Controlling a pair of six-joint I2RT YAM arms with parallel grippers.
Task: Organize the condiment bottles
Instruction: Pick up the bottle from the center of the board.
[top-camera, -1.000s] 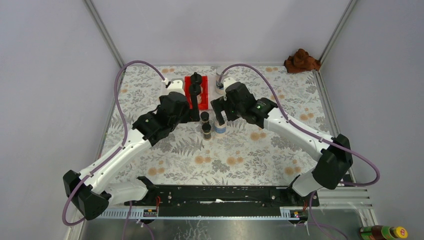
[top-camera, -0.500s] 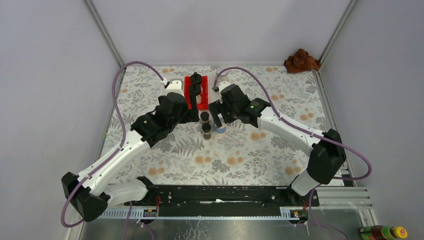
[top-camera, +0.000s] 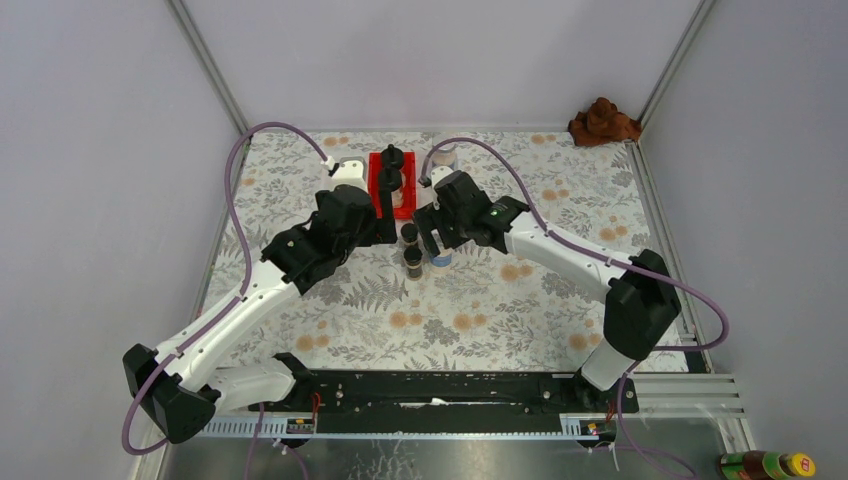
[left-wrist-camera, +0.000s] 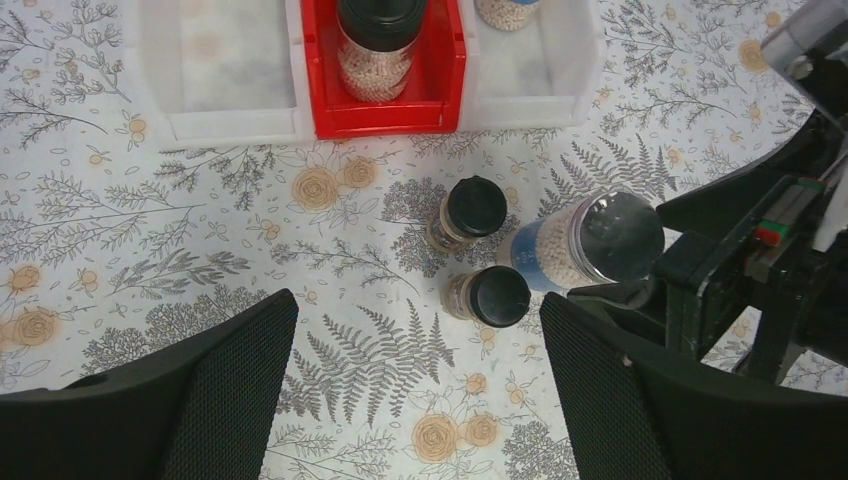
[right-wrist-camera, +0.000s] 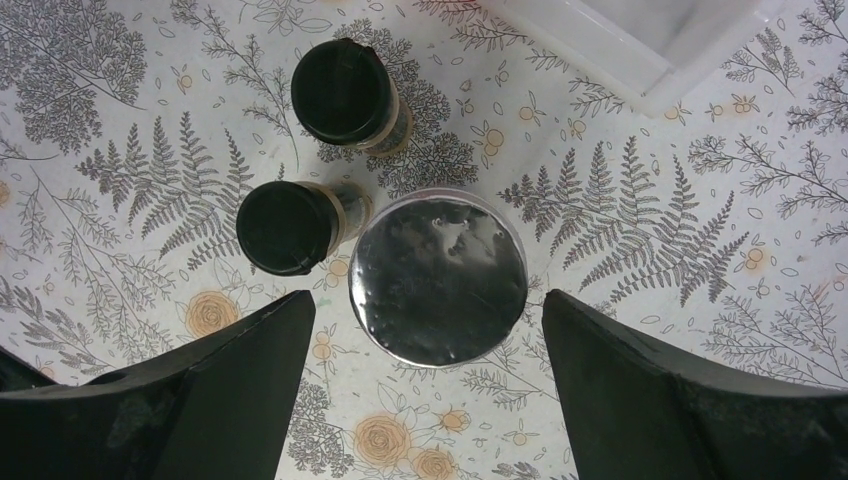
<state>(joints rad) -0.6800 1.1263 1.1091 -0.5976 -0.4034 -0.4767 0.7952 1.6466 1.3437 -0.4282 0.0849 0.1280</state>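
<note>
Condiment bottles (top-camera: 413, 262), six in all, on a floral-patterned table (top-camera: 500, 320), shown in top and wrist views. From the near edge the left arm (top-camera: 270, 280) and the right arm (top-camera: 560, 245) reach inward and meet near the table's middle. Toward the far edge three bins stand side by side: a red bin (left-wrist-camera: 385, 118) between a left white bin (left-wrist-camera: 230, 120) and a right white bin (left-wrist-camera: 540, 90). A crumpled brown cloth (top-camera: 603, 120) lies at the far right corner. The left gripper (left-wrist-camera: 420, 400) hovers on the near side of the loose jars, jaws spread wide with nothing between them. The right gripper (right-wrist-camera: 430, 400) has its jaws spread, one on each side of a silver-lidded jar (right-wrist-camera: 438, 278), with a gap showing on both sides of the lid. That blue-labelled jar stands upright on the table, just on the near side of the right white bin. Beside it, toward the left arm, stand two slim dark jars with black caps: the far slim jar (right-wrist-camera: 345, 95) and the near slim jar (right-wrist-camera: 290, 228), the latter almost touching the silver-lidded jar. The red bin holds two clear jars with black domed caps, a front clear jar (left-wrist-camera: 378, 45) and a rear clear jar (top-camera: 392, 155). A second silver jar (top-camera: 444, 156) sits in the right white bin
</note>
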